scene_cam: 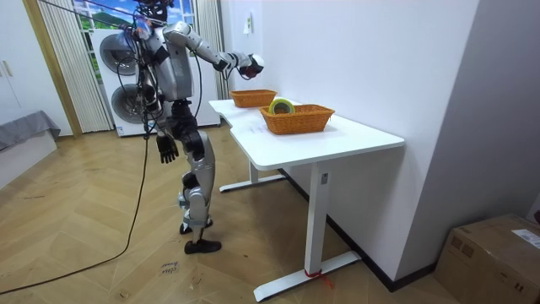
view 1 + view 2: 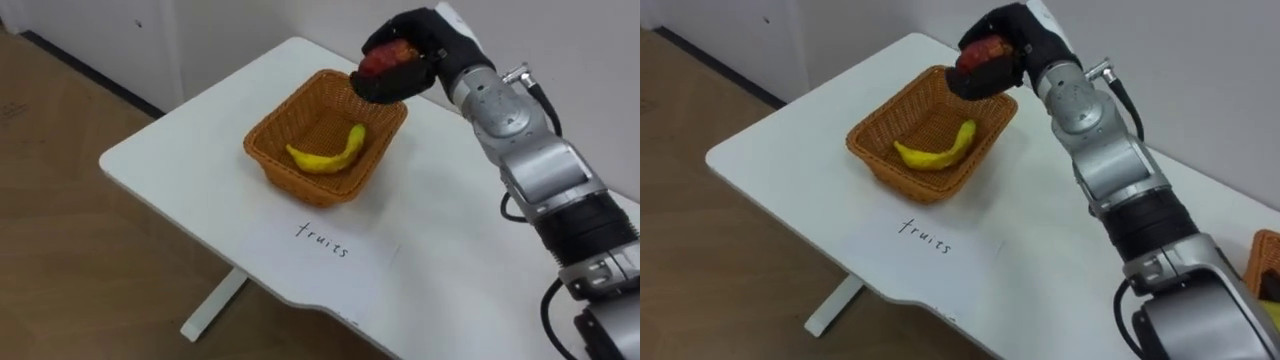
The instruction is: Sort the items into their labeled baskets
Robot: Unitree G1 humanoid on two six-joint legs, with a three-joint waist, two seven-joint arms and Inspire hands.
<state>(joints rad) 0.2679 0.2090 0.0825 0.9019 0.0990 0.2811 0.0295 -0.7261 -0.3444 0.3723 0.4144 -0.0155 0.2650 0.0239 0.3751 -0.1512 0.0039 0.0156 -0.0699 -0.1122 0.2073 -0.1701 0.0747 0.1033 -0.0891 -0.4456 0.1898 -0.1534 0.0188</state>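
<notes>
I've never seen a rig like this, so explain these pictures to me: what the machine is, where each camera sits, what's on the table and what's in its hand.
This is a two-legged humanoid robot with two arms and human-like hands. Two pictures come from the cameras in its head, looking down at the work. The third comes from a camera standing in the room. On the white table sits a wicker basket with a banana inside and a handwritten paper label in front. The right hand is closed round a red fruit, held above the basket's far edge. A second basket stands farther along the table. The left hand hangs at the robot's side.
</notes>
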